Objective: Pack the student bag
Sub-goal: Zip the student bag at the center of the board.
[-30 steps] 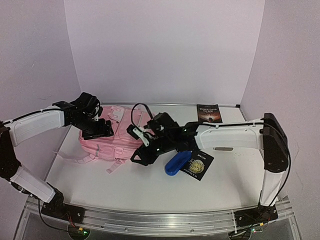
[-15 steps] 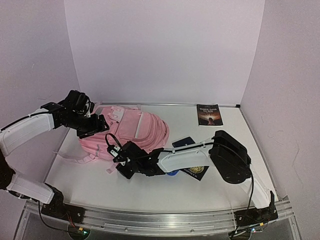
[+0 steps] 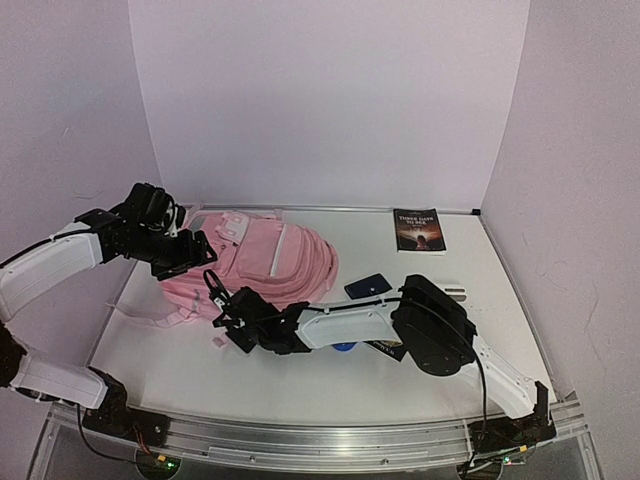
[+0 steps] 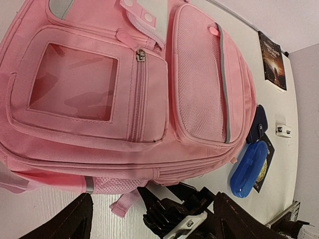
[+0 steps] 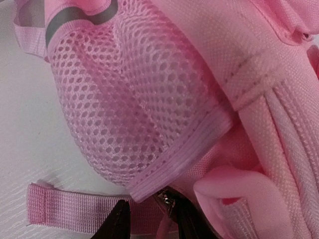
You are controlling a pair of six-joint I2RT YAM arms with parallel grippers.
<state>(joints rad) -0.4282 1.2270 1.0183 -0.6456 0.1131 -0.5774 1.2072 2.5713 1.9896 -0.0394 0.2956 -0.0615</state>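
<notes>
My left tool (image 3: 180,252) hangs spread above the pink backpack (image 3: 270,262), which lies zipped on the table (image 3: 180,375). My right tool (image 5: 152,215) stands narrow around what looks like a zip pull (image 5: 163,201); I cannot tell if it pinches. The blue case (image 4: 248,169) and book (image 3: 418,229) lie outside, not yet packed.

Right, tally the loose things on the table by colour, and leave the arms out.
Pink: 1, the student bag
Blue: 2, a bright case and a navy pouch
Black: 2, a book and a booklet
White: 1, a small block
Total: 6
</notes>
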